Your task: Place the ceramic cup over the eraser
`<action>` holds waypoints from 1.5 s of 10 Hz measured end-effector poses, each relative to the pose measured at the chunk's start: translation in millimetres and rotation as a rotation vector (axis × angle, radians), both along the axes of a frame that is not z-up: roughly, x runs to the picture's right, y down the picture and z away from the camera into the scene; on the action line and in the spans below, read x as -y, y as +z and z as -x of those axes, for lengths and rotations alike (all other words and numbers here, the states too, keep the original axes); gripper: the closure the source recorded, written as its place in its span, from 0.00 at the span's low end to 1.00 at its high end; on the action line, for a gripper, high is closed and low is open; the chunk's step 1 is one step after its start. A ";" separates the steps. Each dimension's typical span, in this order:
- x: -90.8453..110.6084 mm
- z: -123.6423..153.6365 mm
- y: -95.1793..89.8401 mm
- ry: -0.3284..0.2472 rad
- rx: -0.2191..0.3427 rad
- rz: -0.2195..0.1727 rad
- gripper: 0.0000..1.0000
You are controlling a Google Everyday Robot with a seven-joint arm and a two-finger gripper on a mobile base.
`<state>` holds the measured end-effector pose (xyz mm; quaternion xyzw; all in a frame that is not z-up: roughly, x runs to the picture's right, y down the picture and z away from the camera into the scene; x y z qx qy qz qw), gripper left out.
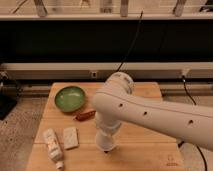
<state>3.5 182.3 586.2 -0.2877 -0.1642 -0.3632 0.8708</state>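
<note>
Lying at lower left of the wooden table (150, 92) are a white tube-like bottle (52, 146) and a pale flat slab (70, 137), with a green bowl (70, 98) above them and a reddish-brown item (85, 115) just right of it. Right of those, at lower centre, the gripper (106, 146) points down at the table beneath the big white arm (150, 115). Neither ceramic cup nor eraser shows.

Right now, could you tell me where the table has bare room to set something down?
The back right of the table, behind the arm, is bare wood. So is the front strip right of the gripper, up to the arm. The left is crowded: green bowl, reddish-brown item, pale slab and white bottle sit close. The cup and eraser are not visible.
</note>
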 end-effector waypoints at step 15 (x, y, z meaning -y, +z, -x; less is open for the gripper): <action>-49.5 -17.3 83.2 0.030 -0.048 0.027 0.33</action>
